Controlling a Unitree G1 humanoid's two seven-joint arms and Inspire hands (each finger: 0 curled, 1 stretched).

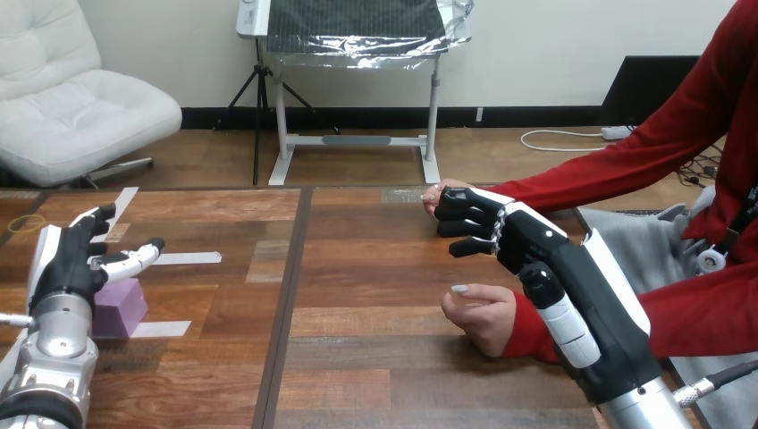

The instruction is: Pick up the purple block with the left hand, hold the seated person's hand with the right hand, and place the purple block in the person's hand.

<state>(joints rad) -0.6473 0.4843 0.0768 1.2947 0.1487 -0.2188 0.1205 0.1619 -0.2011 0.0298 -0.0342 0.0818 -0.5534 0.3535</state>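
Note:
The purple block [123, 308] sits on the wooden table [357, 357] near its left side. My left hand [67, 264] hovers just over the block's left part, open, with its thumb [134, 259] stretched to the right above the block. My right hand [501, 228] is at the middle right, its fingers mostly extended in the air in front of the person's far hand [440, 191], of which only the fingertips peek out behind them. The person's nearer hand [484, 315] rests on the table as a loose fist, just left of my right forearm.
White tape strips [183, 258] lie around the block on the left half of the table. A dark seam [286, 304] runs front to back between the table's two halves. The person's red sleeves [626, 170] come in from the right.

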